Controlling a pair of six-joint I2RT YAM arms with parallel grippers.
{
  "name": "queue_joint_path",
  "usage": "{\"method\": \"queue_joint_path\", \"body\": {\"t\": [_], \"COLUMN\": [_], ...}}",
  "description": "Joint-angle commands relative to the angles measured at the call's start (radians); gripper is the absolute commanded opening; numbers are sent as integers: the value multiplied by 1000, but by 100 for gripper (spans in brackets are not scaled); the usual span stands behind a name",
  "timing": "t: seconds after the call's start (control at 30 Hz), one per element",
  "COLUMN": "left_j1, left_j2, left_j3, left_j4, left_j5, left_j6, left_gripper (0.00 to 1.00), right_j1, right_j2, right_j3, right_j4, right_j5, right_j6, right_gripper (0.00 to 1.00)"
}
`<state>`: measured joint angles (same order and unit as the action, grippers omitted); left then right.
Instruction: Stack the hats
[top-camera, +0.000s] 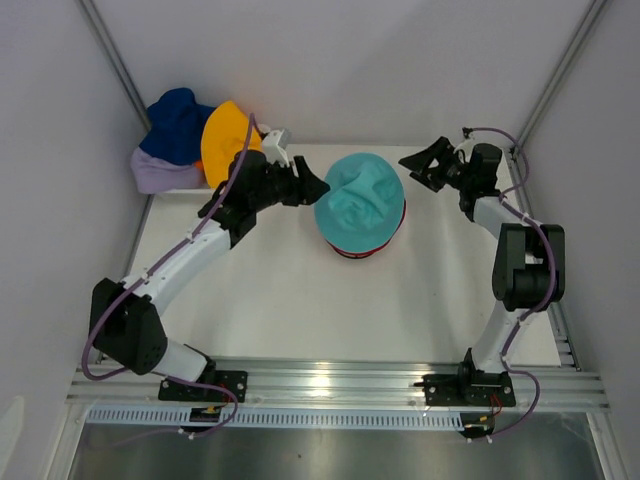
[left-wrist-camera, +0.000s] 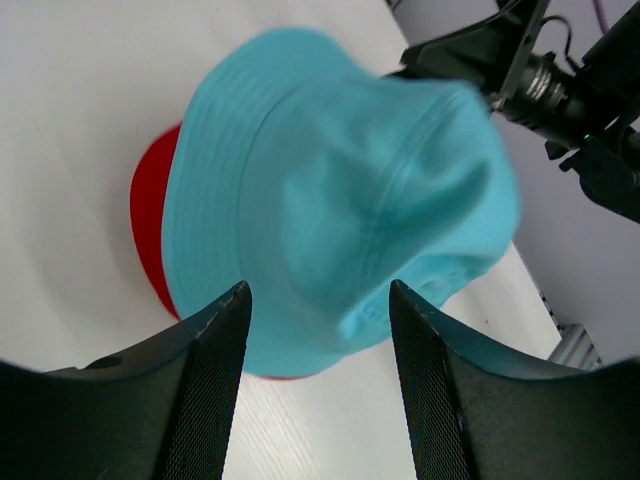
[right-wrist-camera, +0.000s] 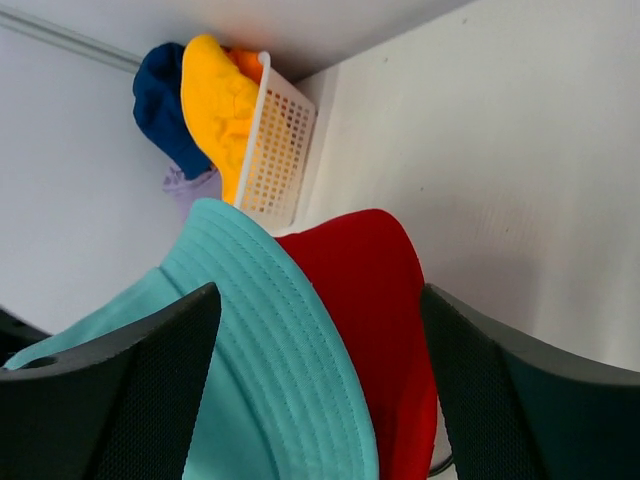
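Observation:
A teal hat (top-camera: 360, 203) sits crumpled on top of a red hat (top-camera: 356, 251) in the middle of the table. My left gripper (top-camera: 318, 188) is open just left of the teal hat, and nothing lies between its fingers. In the left wrist view the teal hat (left-wrist-camera: 330, 190) lies just beyond that gripper (left-wrist-camera: 318, 300), with the red hat (left-wrist-camera: 150, 220) showing beneath it. My right gripper (top-camera: 422, 166) is open to the right of the stack, apart from it. The right wrist view frames the teal brim (right-wrist-camera: 270, 350) and the red hat (right-wrist-camera: 375, 300) between that gripper's (right-wrist-camera: 320, 292) fingers.
A white lattice basket (right-wrist-camera: 275, 150) stands in the back left corner. It holds a yellow hat (top-camera: 228, 140), a navy hat (top-camera: 178, 122), a lavender hat (top-camera: 158, 172) and an orange hat (right-wrist-camera: 245, 62). Walls close in on the left, back and right.

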<state>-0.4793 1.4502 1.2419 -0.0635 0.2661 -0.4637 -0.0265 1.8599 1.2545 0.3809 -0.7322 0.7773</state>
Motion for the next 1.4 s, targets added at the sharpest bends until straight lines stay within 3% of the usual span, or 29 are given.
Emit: {"method": "queue_joint_path", "body": {"t": [0.0, 0.23, 0.5, 0.63, 0.67, 0.7, 0.73, 0.77, 1.1, 1.37], "left_j1": [48, 74, 102, 123, 128, 134, 136, 137, 151, 154], "left_j2": [-39, -5, 50, 73, 81, 85, 96, 104, 243, 315], "left_j3": [-111, -116, -95, -79, -78, -78, -75, -73, -61, -64], "left_j4": [123, 120, 148, 157, 169, 178, 186, 194, 346, 494], "left_j5": [97, 113, 139, 136, 136, 140, 143, 150, 191, 229], "left_j6": [-148, -164, -201, -216, -220, -230, -233, -237, -332, -406], "left_gripper": [61, 62, 62, 63, 63, 63, 63, 63, 65, 66], "right_j1": [23, 66, 71, 69, 69, 69, 69, 69, 60, 57], "right_j2": [34, 77, 87, 82, 82, 84, 85, 85, 47, 33], "right_j3": [60, 48, -4, -7, -7, -7, -7, -7, -33, -18], "right_j4": [104, 138, 168, 144, 130, 127, 119, 93, -43, -97], "right_j5": [-59, -102, -125, -113, -107, -104, -99, -89, 97, 83], "right_j6": [23, 27, 36, 24, 22, 20, 22, 23, 5, -21], "right_gripper": [84, 83, 62, 32, 21, 16, 3, 0, 0, 0]}}
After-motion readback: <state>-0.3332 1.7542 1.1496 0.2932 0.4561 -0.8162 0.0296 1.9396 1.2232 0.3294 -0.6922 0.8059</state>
